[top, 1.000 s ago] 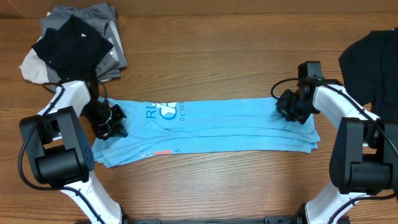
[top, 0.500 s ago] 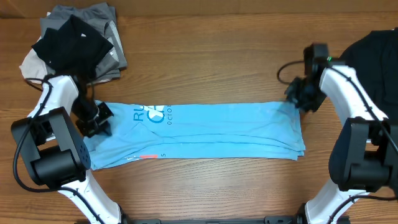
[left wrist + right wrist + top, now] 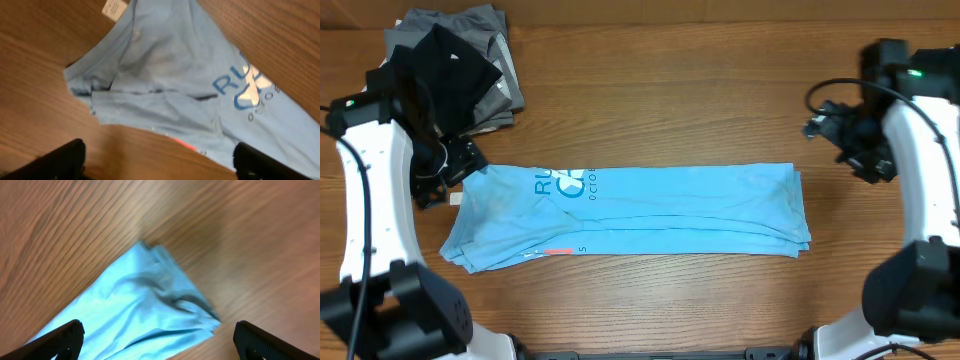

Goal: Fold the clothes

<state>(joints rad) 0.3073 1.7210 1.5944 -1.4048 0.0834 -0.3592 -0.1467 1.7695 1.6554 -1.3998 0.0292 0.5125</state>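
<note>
Shirt: one soft sky-blue T-shirt (image 3: 640,210), a long flat folded strip, mid wooden table (image 3: 670,100).
Pile: one crumpled pile (image 3: 445,70), grey and black, back-left corner.
Mine: left gripper (image 3: 448,172) and right gripper (image 3: 850,140) both spread wide, empty.

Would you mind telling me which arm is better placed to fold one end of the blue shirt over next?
Probably left: the left gripper, open, hangs right at the collar end of the blue shirt, while the right gripper, also open, sits just off the other end.

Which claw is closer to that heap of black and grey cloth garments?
Left. The left gripper hangs close beside the heap; the right gripper is far across the table.
</note>
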